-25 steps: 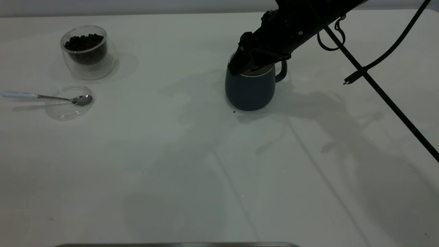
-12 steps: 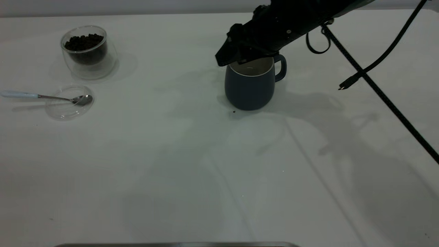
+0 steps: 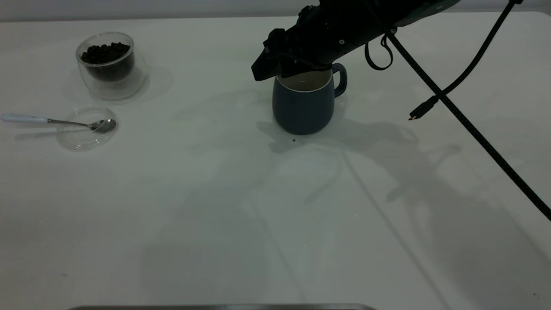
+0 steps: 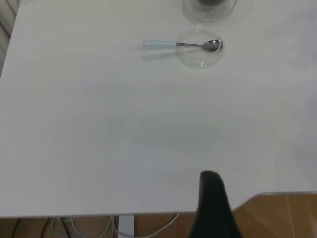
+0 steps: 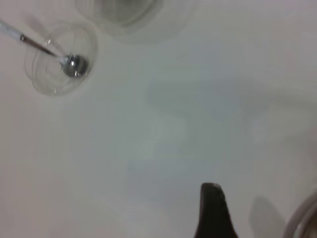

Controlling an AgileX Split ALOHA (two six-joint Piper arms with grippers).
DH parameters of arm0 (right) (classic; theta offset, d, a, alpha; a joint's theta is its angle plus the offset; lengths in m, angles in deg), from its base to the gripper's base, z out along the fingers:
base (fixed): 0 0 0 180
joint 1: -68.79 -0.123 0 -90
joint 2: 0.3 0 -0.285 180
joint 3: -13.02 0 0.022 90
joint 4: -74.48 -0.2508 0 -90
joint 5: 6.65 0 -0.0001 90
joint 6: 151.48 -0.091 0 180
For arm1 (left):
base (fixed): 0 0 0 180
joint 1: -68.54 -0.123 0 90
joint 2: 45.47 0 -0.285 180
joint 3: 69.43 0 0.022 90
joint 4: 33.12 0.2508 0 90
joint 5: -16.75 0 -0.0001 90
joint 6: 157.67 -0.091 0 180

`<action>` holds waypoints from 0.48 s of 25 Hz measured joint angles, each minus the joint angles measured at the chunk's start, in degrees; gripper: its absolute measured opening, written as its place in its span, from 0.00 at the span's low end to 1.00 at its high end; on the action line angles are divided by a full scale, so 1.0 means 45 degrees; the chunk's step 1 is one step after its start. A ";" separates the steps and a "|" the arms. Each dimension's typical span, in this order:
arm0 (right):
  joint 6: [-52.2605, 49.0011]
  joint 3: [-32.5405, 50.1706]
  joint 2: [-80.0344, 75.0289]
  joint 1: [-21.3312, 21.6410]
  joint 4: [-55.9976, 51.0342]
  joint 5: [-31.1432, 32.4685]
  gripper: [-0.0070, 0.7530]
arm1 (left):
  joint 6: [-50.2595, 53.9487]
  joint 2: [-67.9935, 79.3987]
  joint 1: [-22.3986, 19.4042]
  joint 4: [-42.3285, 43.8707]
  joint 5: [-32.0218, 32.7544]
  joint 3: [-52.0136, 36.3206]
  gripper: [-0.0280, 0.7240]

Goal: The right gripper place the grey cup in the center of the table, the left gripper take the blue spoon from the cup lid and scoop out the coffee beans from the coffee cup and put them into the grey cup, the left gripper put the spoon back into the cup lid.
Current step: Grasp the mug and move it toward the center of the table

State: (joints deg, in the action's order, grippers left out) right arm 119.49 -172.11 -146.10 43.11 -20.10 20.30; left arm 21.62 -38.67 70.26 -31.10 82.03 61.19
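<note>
The grey cup (image 3: 303,110) is upright at the middle-back of the table (image 3: 215,193), handle pointing right. My right gripper (image 3: 275,69) is open at the cup's rim; in the right wrist view one of its fingers (image 5: 213,213) shows beside that rim (image 5: 304,220). At the far left the coffee cup (image 3: 109,64) holds coffee beans (image 3: 105,51). In front of it the blue spoon (image 3: 56,122) lies with its bowl in the cup lid (image 3: 84,133). My left gripper (image 4: 213,198) hangs over the table's edge, far from the spoon (image 4: 178,44).
A black cable with a loose plug (image 3: 424,108) dangles from the right arm over the table's right side. One dark speck (image 3: 294,140) lies just in front of the grey cup. A metal edge (image 3: 224,307) runs along the table's near side.
The right gripper has moved left and a little up, and the grey cup has shifted left with it. Spoon, lid and coffee cup have not moved.
</note>
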 joint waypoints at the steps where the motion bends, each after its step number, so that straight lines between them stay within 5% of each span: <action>1: 0.0089 0.0000 0.0000 0.0000 -0.0161 -0.0010 0.65 | 0.0000 0.0000 0.0000 0.0000 0.0000 0.0000 0.82; 12: 0.0347 0.0000 0.0000 0.0000 -0.0209 -0.0165 0.65 | 0.0000 0.0000 0.0000 0.0000 0.0000 0.0000 0.82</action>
State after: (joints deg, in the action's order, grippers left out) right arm 121.06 -172.11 -146.10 43.11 -21.04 19.56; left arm 21.62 -38.67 70.26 -31.10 82.03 61.19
